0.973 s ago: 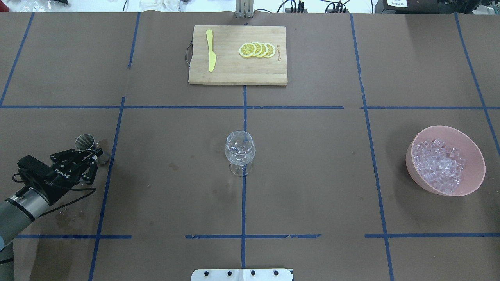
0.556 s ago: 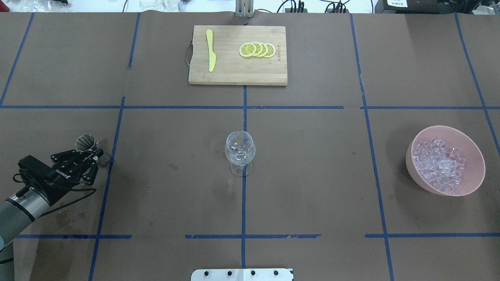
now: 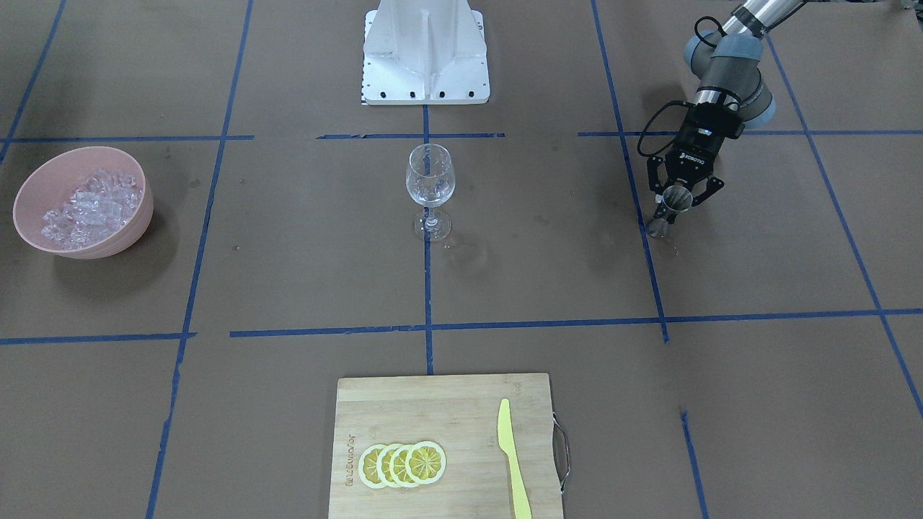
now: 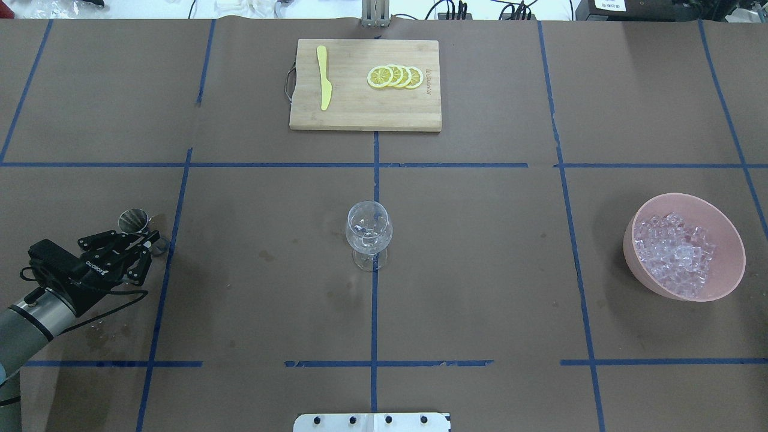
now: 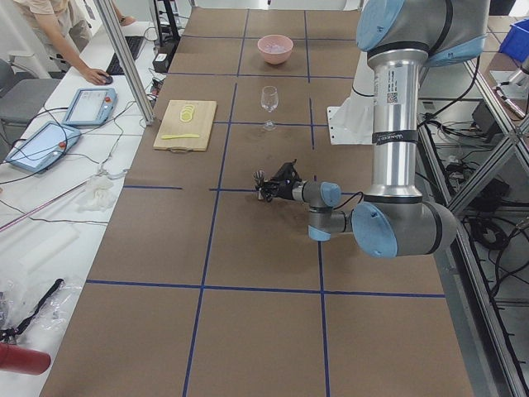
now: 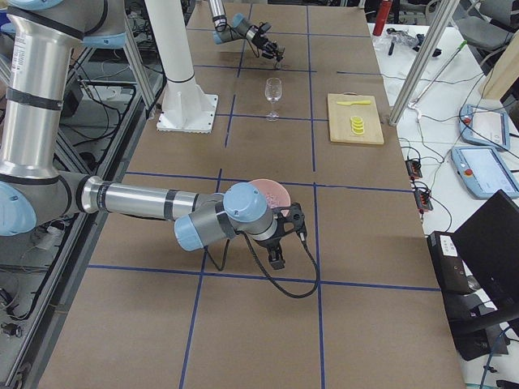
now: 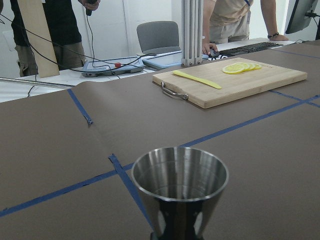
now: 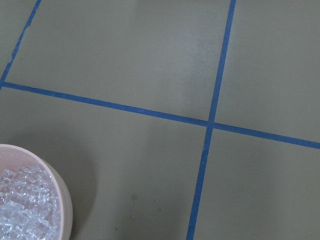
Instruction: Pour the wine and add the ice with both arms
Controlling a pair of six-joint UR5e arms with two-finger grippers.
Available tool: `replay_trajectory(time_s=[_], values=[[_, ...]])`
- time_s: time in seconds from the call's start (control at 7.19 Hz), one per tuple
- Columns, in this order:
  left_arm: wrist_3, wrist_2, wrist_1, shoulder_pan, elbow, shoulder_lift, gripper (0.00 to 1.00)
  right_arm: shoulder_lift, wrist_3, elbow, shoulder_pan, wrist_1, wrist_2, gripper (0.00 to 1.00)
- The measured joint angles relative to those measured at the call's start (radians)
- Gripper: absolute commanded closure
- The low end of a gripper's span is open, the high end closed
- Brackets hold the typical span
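My left gripper (image 4: 144, 243) is at the table's left and is shut on a steel jigger (image 4: 134, 221), which stands upright on the brown paper. The jigger also shows in the front view (image 3: 676, 198) and fills the bottom of the left wrist view (image 7: 180, 187). I see no liquid in it. The wine glass (image 4: 369, 233) stands at the table's centre, and I cannot make out any wine in it. The ice (image 4: 675, 252) is heaped in a pink bowl (image 4: 630, 240) at the right. My right gripper (image 6: 285, 235) hangs beside the bowl, and it is open.
At the far middle, a wooden cutting board (image 4: 366, 114) holds lemon slices (image 4: 396, 77) and a yellow knife (image 4: 324, 84). The white pedestal (image 3: 425, 58) stands at the robot's side. There are wet stains (image 4: 105, 330) on the paper near my left arm. People stand beyond the far edge.
My left gripper and the jigger have hardly moved. The glass, bowl and board have not moved.
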Motion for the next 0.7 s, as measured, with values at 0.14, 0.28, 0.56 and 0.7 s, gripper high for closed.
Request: replay_trajectory(time_s=[0.14, 0.28, 0.56, 0.7], values=[[0.0, 0.0, 0.0, 0.0, 0.0, 0.0, 0.53, 0.0, 0.0, 0.001, 0.0, 0.0, 0.0, 0.0], [0.0, 0.0, -0.001, 0.0, 0.0, 0.001, 0.52, 0.0, 0.0, 0.001, 0.0, 0.0, 0.0, 0.0], [0.0, 0.0, -0.003, 0.0, -0.001, 0.001, 0.04, 0.001, 0.0, 0.001, 0.0, 0.0, 0.0, 0.0], [0.0, 0.0, -0.005, -0.001, -0.003, 0.002, 0.0, 0.001, 0.0, 0.001, 0.0, 0.0, 0.0, 0.0]])
